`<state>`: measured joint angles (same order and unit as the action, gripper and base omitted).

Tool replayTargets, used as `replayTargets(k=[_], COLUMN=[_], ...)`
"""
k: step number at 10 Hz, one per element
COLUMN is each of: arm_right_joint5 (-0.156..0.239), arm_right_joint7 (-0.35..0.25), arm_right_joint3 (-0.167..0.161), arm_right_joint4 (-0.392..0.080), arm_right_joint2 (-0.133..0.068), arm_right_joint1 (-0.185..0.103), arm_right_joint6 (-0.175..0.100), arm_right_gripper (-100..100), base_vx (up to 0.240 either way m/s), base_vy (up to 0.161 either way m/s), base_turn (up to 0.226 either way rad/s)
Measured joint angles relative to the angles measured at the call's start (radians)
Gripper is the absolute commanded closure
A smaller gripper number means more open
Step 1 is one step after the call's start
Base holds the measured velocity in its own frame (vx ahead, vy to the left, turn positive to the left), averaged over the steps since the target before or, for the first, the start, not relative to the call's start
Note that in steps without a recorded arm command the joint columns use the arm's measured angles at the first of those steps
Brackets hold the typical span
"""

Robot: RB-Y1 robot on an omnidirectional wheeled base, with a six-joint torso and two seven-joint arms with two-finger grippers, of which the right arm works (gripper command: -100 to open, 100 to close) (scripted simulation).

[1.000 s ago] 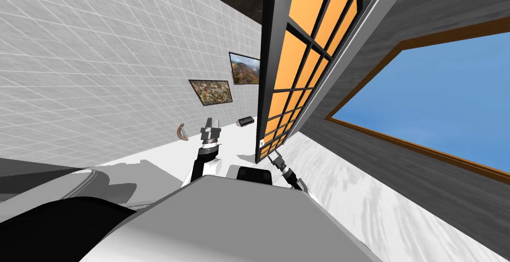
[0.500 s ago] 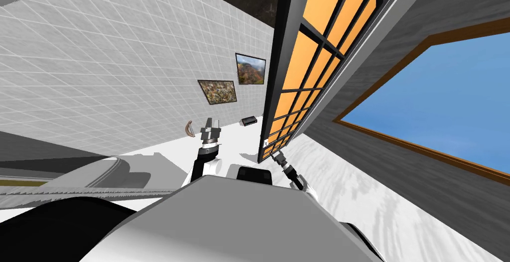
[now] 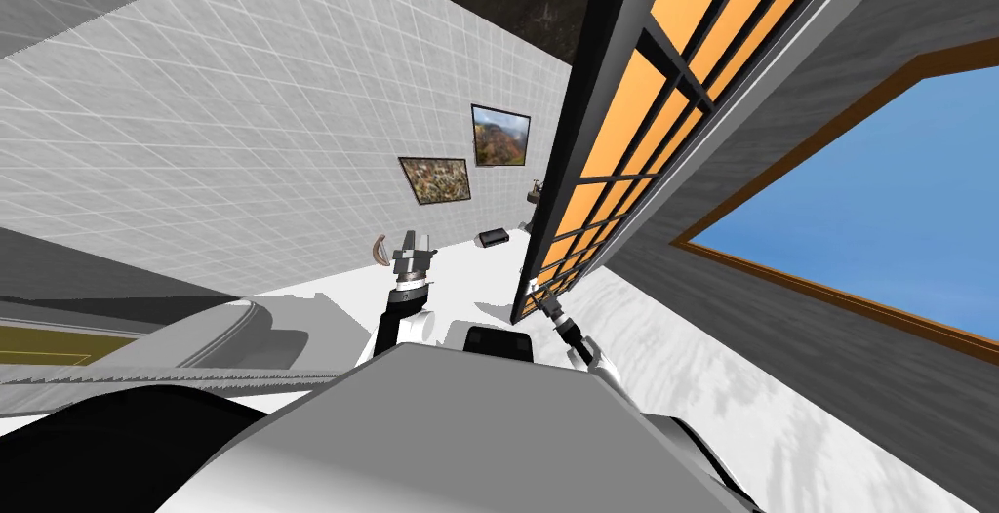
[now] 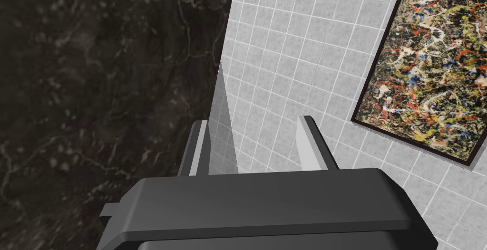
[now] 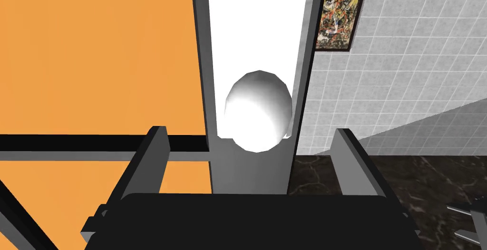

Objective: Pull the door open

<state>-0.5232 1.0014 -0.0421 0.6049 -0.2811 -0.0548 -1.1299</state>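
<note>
The door (image 3: 624, 146) has orange panes in a black grid and stands ajar, with its free edge towards me. A white round knob (image 5: 258, 109) sits on the pale strip along that edge. My right gripper (image 5: 247, 138) is open, and the knob lies just between its fingertips with a gap on each side. In the head view the right gripper (image 3: 539, 295) is at the door's lower edge. My left gripper (image 3: 417, 241) is raised to the left of the door and stands open with nothing in it (image 4: 252, 133).
A white tiled wall (image 3: 244, 146) with two framed pictures (image 3: 436, 177) runs behind the door. A small dark box (image 3: 493, 237) and a brown curved piece (image 3: 379, 247) lie by the wall. A brown-framed window (image 3: 859, 215) is on the right and a grey rounded fixture (image 3: 210, 332) on the left.
The door's free edge hides less of the wall pictures, but the door has not swung. My right gripper has stayed at the edge, and my head view has shifted with it.
</note>
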Motion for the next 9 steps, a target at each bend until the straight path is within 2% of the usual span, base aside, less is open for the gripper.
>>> replayTargets(k=[2,3,8,9], arm_right_joint5=[0.009,0.01,0.007,0.008], arm_right_joint7=[0.005,0.006,0.006,0.006], arm_right_joint3=[0.005,0.005,0.002,0.002], arm_right_joint4=[-0.038,-0.04,-0.039,-0.039], arm_right_joint2=[-0.003,-0.003,-0.001,-0.001], arm_right_joint1=[-0.023,-0.025,-0.023,-0.023], arm_right_joint6=[-0.009,-0.01,-0.008,-0.008], arm_right_gripper=[-100,100,100,100], base_vx=[0.039,0.0,-0.005,0.004], base_vy=[0.057,0.0,-0.005,-0.037], base_turn=[0.006,0.0,0.004,0.136])
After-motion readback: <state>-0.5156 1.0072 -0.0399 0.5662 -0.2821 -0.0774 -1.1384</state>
